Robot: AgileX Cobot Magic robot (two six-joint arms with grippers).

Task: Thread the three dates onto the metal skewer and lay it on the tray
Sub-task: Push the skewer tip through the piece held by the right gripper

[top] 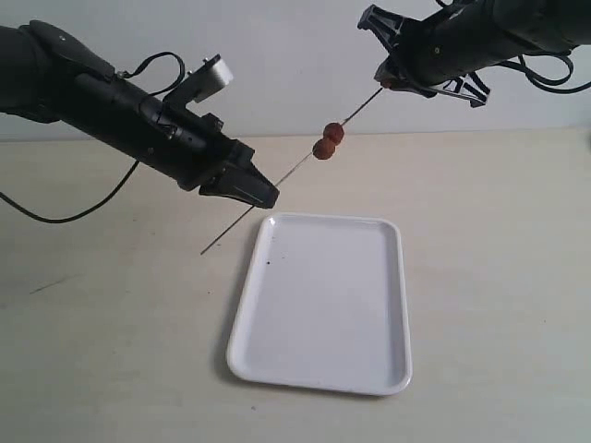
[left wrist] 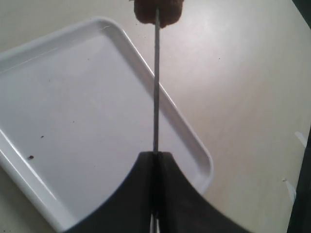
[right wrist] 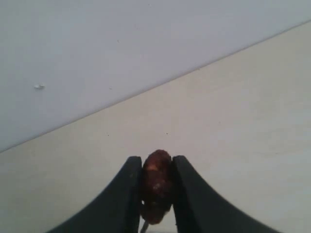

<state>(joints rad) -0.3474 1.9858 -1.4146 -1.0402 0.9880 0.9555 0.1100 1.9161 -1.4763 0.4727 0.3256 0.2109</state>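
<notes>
White and bare, the tray (top: 323,314) lies nearest, below the work. Above its far corner the left gripper (top: 263,196) pinches the metal skewer (top: 295,169) tight. The rod slants upward with two dates (top: 329,140) threaded midway, touching. Farthest, the right gripper (top: 388,81) hugs the third date (right wrist: 156,187) at the rod's tip. If those jaws loosen before the tip bites through, that date likely drops. A sideways push could twist the thin rod.
</notes>
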